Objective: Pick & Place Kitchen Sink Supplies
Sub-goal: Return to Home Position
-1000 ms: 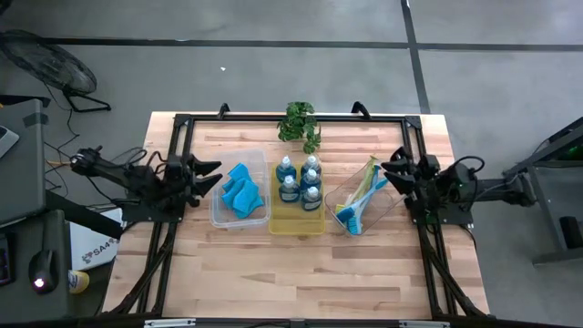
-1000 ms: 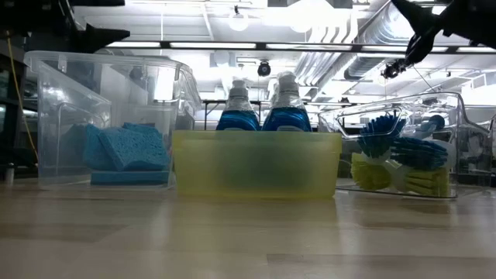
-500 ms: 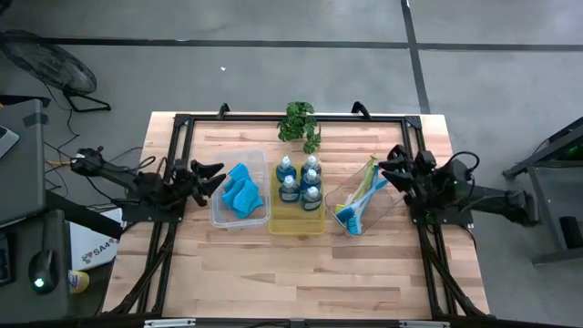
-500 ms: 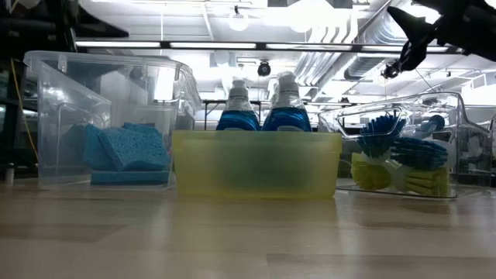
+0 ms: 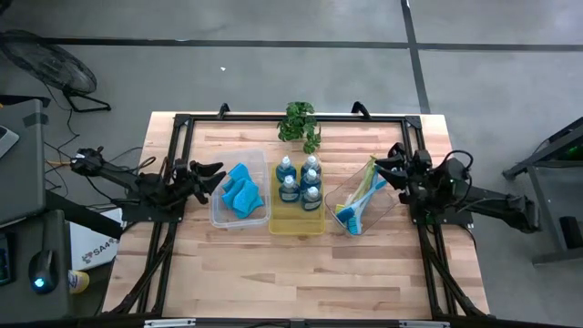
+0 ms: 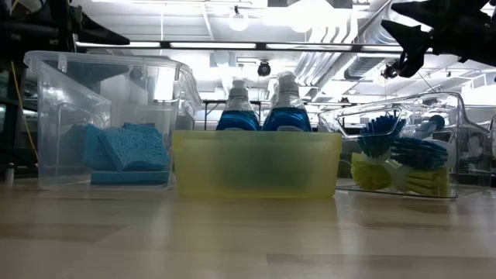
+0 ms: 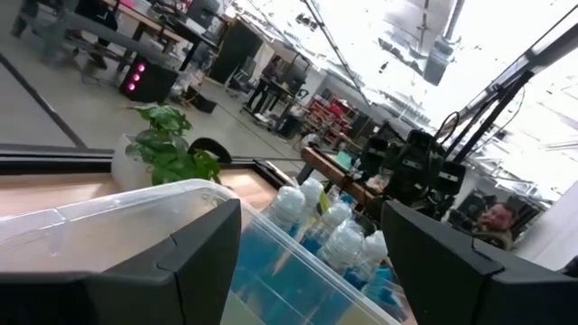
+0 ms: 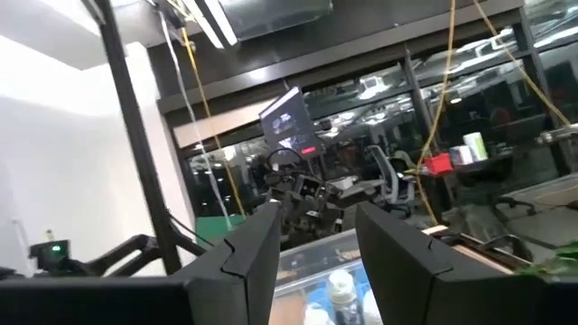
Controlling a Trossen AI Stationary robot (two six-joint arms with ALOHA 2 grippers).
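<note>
Blue sponges lie in a clear tray on the left. Blue soap bottles with pale caps stand in a yellow tray. Blue and yellow-green dish brushes lie slanted in a clear tray on the right. My left gripper hovers open just left of the sponge tray, above its rim. My right gripper hovers open over the far right corner of the brush tray. In the low view both are high: left, right.
A small green potted plant stands at the far edge behind the trays. A black frame runs along the table's sides. Bare wood lies in front of the trays. A person shows in the room beyond.
My right arm has reached a little farther in, and its gripper has come slightly lower toward the brush tray in the low view. My left arm has shifted its pose a little beside the sponge tray. The supplies have not moved.
</note>
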